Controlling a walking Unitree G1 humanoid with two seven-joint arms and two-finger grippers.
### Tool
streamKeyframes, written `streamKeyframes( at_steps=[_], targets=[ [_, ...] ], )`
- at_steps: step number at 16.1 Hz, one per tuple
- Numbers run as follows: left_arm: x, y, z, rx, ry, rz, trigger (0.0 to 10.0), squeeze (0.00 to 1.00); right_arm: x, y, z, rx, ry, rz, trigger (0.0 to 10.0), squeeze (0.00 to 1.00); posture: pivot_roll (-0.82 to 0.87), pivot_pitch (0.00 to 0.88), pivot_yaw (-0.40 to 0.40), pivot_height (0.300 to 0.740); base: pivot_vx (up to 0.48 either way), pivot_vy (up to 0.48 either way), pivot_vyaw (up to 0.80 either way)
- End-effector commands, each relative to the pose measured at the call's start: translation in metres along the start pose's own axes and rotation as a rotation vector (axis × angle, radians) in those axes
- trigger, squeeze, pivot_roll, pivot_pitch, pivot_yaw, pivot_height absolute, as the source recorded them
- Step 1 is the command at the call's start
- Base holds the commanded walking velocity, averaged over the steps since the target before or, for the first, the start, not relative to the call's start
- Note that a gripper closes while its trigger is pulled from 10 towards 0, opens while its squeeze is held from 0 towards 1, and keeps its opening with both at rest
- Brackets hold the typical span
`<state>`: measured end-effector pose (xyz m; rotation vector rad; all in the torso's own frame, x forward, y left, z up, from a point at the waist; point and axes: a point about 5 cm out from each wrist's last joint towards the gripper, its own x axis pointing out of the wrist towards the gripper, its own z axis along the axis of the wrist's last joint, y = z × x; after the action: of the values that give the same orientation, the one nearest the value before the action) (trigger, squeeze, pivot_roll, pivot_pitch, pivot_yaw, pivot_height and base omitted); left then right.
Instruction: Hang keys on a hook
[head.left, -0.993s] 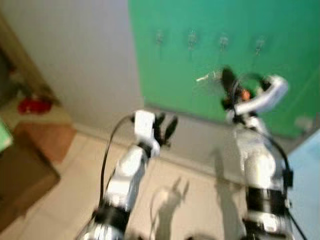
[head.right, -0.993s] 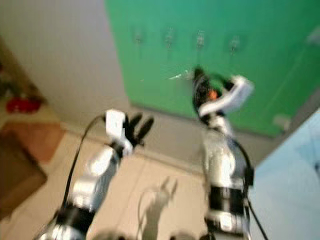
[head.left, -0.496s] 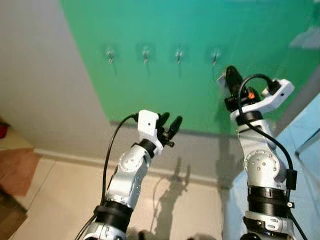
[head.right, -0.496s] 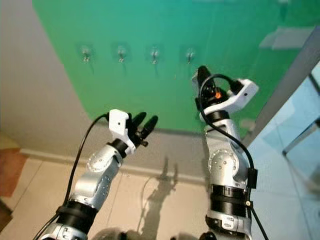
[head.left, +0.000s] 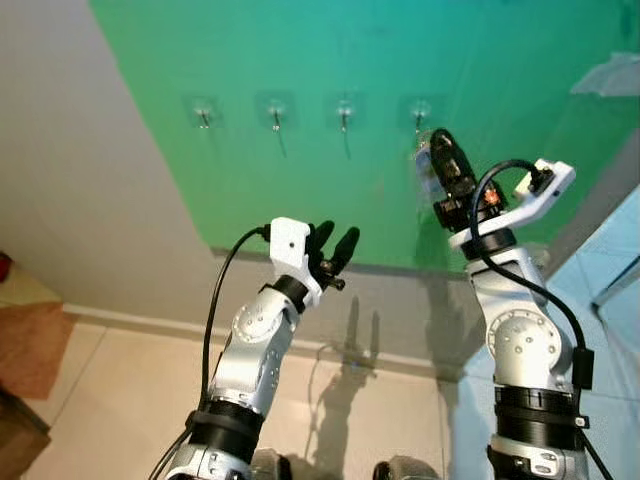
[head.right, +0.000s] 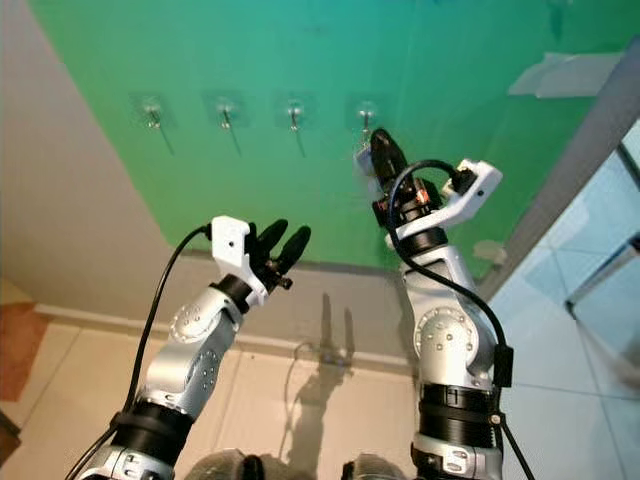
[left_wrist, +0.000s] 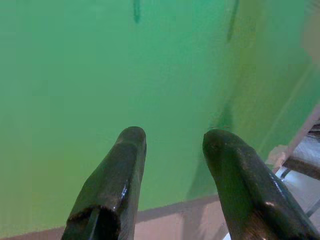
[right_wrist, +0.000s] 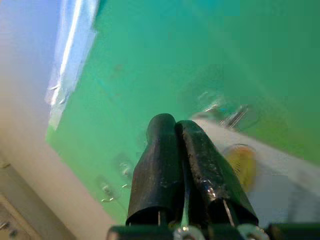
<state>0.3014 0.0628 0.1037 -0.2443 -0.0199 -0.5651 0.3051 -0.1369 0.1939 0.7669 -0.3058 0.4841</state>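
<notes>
**Right gripper moved sideways to the rightmost hook**

Where the right gripper stood lower and to the right of the rightmost hook half a second ago, it has now moved sideways so its tip sits just below and beside that hook. The whole scene has also shifted in the eye views, so the camera moved as well.

Item 1, right arm: forearm upright, wrist bent toward the green wall, fingers pointing up and left. In the wrist view the two black fingers are pressed together. A pale, blurred shape shows at the fingertips against the wall; whether this is the keys cannot be told. In the wrist view a hook on its clear pad lies just past the fingertips, with a white strip and a blurred yellowish round thing beside them.

Item 2, left arm: held up and bent at mid height, well left of the right arm and lower than the hooks. Left gripper points up and right toward the wall, fingers spread apart with nothing between them.

Item 3, hooks: four in a row on the wall, each on a clear pad, all bare; the leftmost is well apart from both grippers.

Item 4, writing: none legible.
</notes>
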Motion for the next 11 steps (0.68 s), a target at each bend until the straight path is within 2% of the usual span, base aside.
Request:
streamKeyframes(
  at_steps=[1, 5, 7, 9, 11],
  targets=[
    [-0.003, 0.005, 0.0, 0.003, 0.007, 0.02, 10.0, 0.0, 0.004, 0.008, 0.0, -0.001, 0.004, 0.039, 10.0, 0.0, 0.0, 0.074, 0.034, 0.74, 0.0, 0.0, 0.0],
    [-0.004, 0.004, -0.001, 0.007, 0.008, 0.019, 10.0, 0.0, 0.002, 0.009, -0.012, -0.013, 0.076, 0.069, 10.0, 0.0, 0.01, 0.07, 0.025, 0.74, 0.0, 0.0, 0.0],
    [-0.005, 0.004, -0.001, 0.008, 0.006, 0.02, 10.0, 0.0, 0.002, 0.001, -0.014, -0.016, 0.07, 0.013, 10.0, 0.0, 0.01, 0.072, 0.025, 0.74, 0.0, 0.0, 0.0],
    [-0.006, 0.005, 0.0, 0.01, 0.004, 0.024, 10.0, 0.0, 0.009, -0.009, -0.01, -0.015, 0.025, -0.075, 10.0, 0.0, 0.01, 0.076, 0.031, 0.74, 0.0, 0.0, 0.0],
    [-0.006, 0.005, 0.0, 0.012, 0.002, 0.023, 10.0, 0.0, 0.014, -0.011, -0.008, 0.002, 0.0, -0.097, 10.0, 0.0, 0.01, 0.078, 0.034, 0.74, 0.0, 0.0, 0.0]
  ],
)
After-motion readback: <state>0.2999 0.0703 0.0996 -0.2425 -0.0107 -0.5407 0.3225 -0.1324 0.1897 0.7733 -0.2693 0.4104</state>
